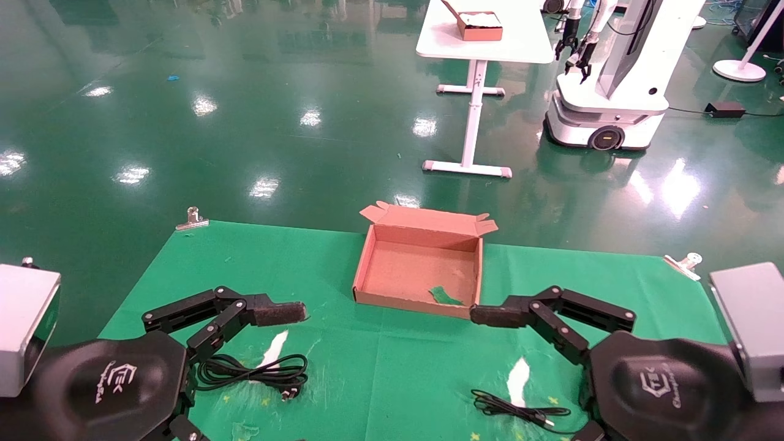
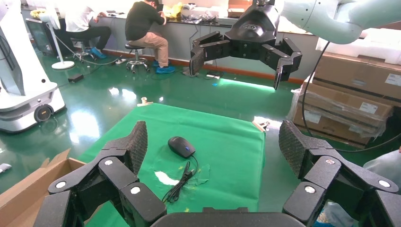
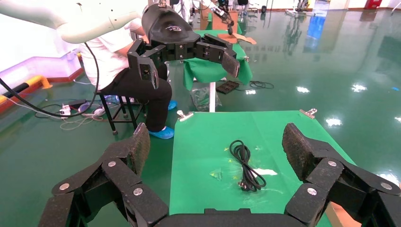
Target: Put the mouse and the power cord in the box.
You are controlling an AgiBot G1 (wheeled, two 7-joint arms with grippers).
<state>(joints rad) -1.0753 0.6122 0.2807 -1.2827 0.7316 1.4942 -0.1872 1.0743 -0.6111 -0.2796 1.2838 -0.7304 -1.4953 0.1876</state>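
Note:
The brown cardboard box (image 1: 367, 269) lies open at the middle of the green cloth, flap lid standing at its far side, a green scrap inside. The power cord (image 1: 254, 370) (image 3: 246, 165) lies looped at the front left, below my left gripper (image 2: 213, 137), which hangs open and empty; its far finger (image 1: 278, 313) points at the box. The mouse (image 2: 181, 146) rests at the front right with its thin cable (image 1: 514, 411) trailing; my right arm hides the mouse in the head view. My right gripper (image 3: 216, 137) is open and empty, one finger (image 1: 493, 315) close to the box's near right corner.
Metal clamps (image 1: 192, 219) (image 1: 685, 264) pin the cloth at the table's far corners. White tears (image 1: 272, 349) (image 1: 519, 380) show in the cloth near each cable. Beyond the table, a white table (image 1: 484, 46) with a smaller box and another robot (image 1: 606, 92) stand on the floor.

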